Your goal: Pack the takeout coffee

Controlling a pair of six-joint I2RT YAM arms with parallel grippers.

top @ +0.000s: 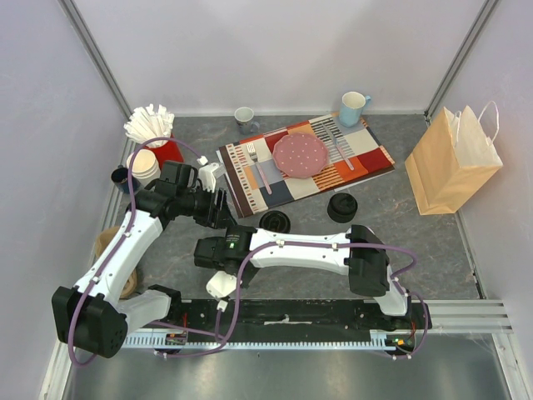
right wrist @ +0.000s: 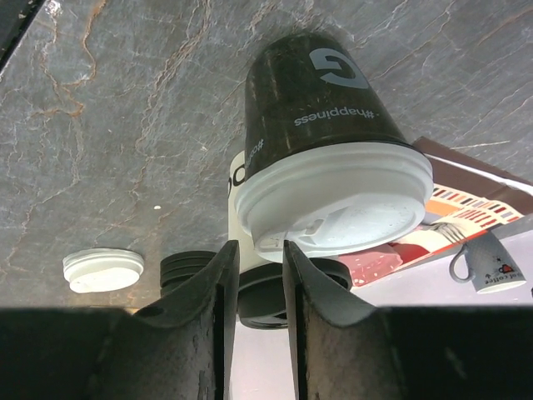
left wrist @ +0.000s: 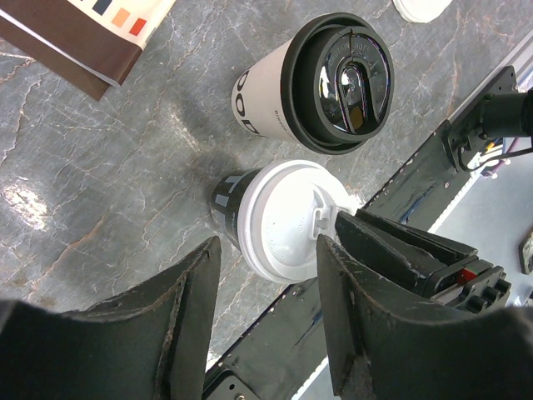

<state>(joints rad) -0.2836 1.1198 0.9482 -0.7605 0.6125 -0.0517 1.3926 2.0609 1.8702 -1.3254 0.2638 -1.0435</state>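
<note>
Grey marbled tabletop (top: 416,242) carries everything, with pale walls around it. The right gripper (right wrist: 260,250) has its two dark fingers only narrowly parted and grips nothing; the tips sit at the rim of the white plastic sip lid on the black paper cup (right wrist: 325,92), though contact is hard to judge. The left gripper (left wrist: 268,246) hangs over that same cup with its jaws moderately wide and holds nothing. Both takeout cups stand upright on the table between the arms, with the cream-white paper cup with the black lid (left wrist: 266,83) just beside the black one. A loose white plastic lid (right wrist: 102,268) lies nearby. Farther out are a patchwork placemat (top: 366,154) bearing a pink plate (top: 300,154), and a brown paper bag (top: 445,167) at the right.
</note>
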